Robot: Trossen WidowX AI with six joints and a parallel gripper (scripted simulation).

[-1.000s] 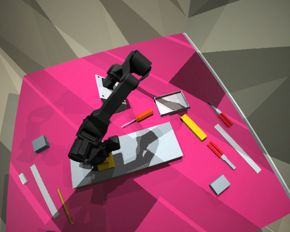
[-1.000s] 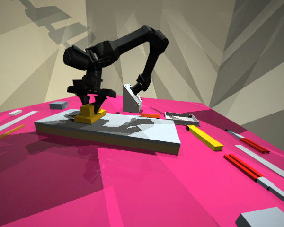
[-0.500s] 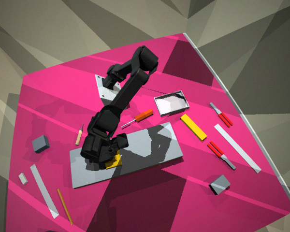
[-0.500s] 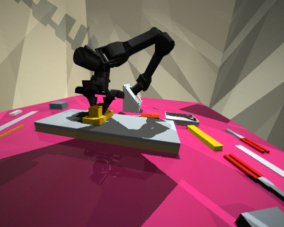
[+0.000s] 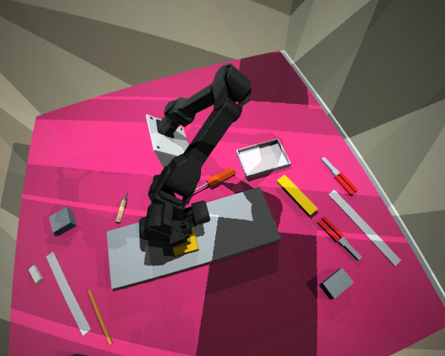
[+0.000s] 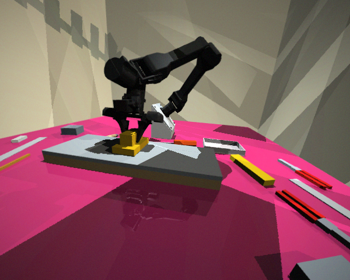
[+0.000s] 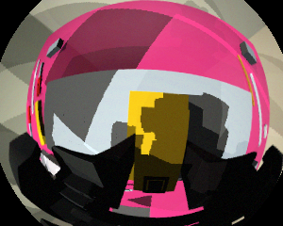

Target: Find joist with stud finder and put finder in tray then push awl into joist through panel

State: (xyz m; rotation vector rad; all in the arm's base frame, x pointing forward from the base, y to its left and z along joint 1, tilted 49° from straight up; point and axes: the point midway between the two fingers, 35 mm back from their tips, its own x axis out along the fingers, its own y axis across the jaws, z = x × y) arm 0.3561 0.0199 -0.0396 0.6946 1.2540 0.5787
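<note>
The yellow stud finder [image 5: 187, 245] [image 6: 129, 143] [image 7: 156, 132] rests on the grey floor panel [image 5: 238, 230] [image 6: 175, 164] [image 7: 85, 107], in its left-middle part. My gripper [image 5: 182, 231] [image 6: 133, 132] [image 7: 157, 137] is shut on the stud finder's raised handle and points straight down. The awl [image 5: 219, 178] [image 6: 185, 142], with a pale wooden handle and thin metal tip, lies on the table just behind the panel. The open grey tray [image 5: 263, 157] [image 6: 224, 146] stands empty behind the panel's right end.
A yellow bar [image 5: 297, 194] [image 6: 252, 169], two red-handled tools [image 5: 340, 176] [image 5: 338, 237], long grey strips [image 5: 363, 226] [image 5: 67, 293], grey blocks [image 5: 61, 220] [image 5: 337, 282], an orange-handled screwdriver [image 5: 122, 207] and a pencil-like rod [image 5: 99, 317] lie around the panel. The arm's base mount [image 5: 165, 142] stands behind.
</note>
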